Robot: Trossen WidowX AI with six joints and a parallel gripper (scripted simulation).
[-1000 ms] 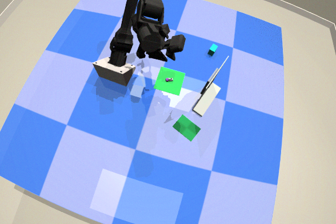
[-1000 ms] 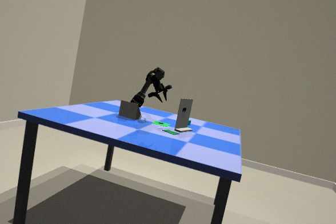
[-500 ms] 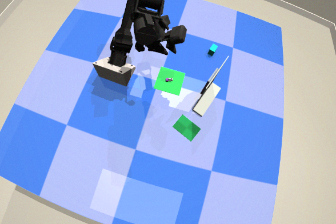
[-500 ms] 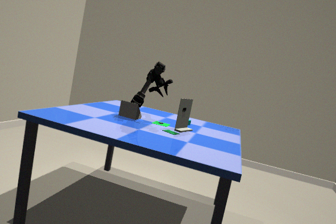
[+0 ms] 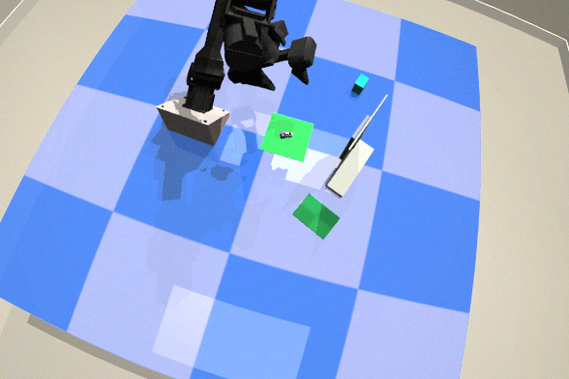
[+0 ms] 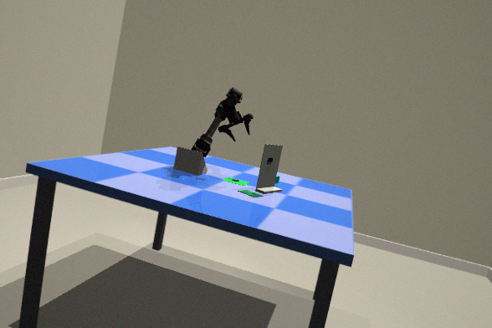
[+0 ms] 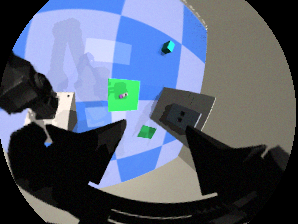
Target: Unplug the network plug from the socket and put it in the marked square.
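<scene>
Plug [image 5: 285, 134] lying on the table [image 5: 416, 242], inside the bright green marked square [image 5: 287, 136], near its middle and touching nothing else. A black robot arm holds its gripper [image 5: 286, 78] raised well above the table, with the two fingers spread wide apart and nothing between them. The plug sits below the fingertips and a little towards the upright panel [image 6: 269, 165], well clear of them; the wrist view shows it small and far off between the two dark fingers. Its long axis seems to run roughly across the square, though it is too small to be sure. The panel's socket [image 6: 270, 161] looks empty. A darker green patch [image 5: 315, 216] and a small cyan block [image 5: 360, 83] lie apart from the plug. By the look of it, only staying clear of everything remains.
</scene>
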